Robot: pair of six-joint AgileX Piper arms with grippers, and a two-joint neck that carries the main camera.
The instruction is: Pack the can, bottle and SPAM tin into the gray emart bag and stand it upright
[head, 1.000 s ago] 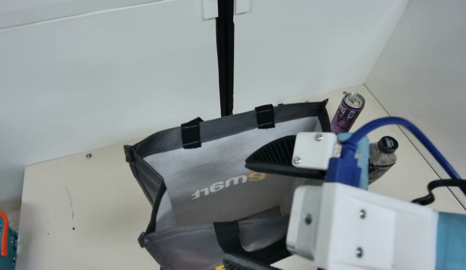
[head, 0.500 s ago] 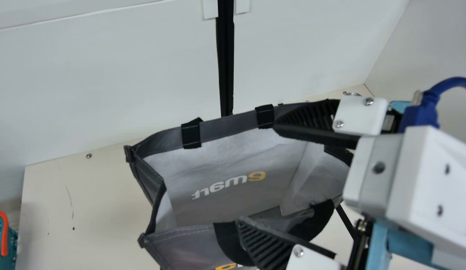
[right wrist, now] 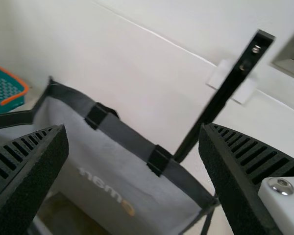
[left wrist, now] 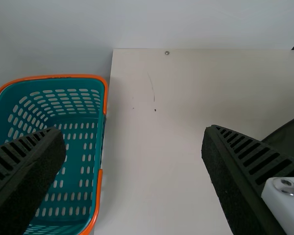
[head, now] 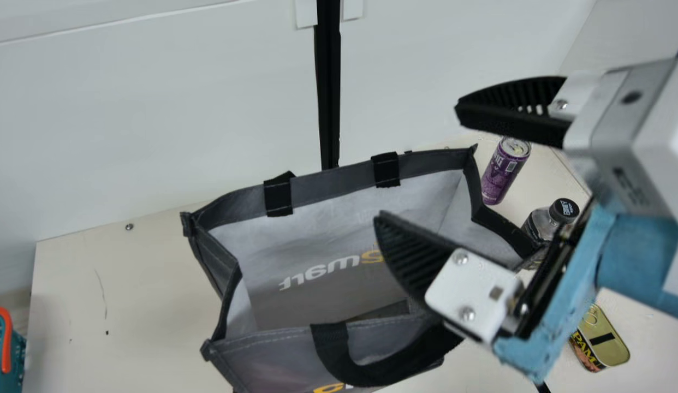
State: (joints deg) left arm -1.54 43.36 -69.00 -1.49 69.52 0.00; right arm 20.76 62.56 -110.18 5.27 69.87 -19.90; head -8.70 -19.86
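In the main view my right gripper [head: 416, 166] is open above the right side of the gray emart bag [head: 268, 355], which stands with its mouth spread wide. The purple can [head: 501, 170] stands upright behind the bag's right corner. Close to that corner is the bottle [head: 542, 222], partly hidden by the arm. The SPAM tin [head: 602, 341] rests on the table at the lower right. The right wrist view has my right gripper [right wrist: 133, 139] with nothing between its fingers, over the bag [right wrist: 127, 161]. My left gripper [left wrist: 134, 142] is open in the left wrist view.
A teal basket with orange handles [left wrist: 83, 147] sits beside the table's left edge. Bare table [head: 126, 305] extends left of the bag. A black upright post [head: 328, 82] stands behind the bag, in front of the white wall.
My right gripper has moved right and toward the back, off the bag's middle, and its fingers are more fully in sight. The SPAM tin has come into sight. The bag stays where it was.
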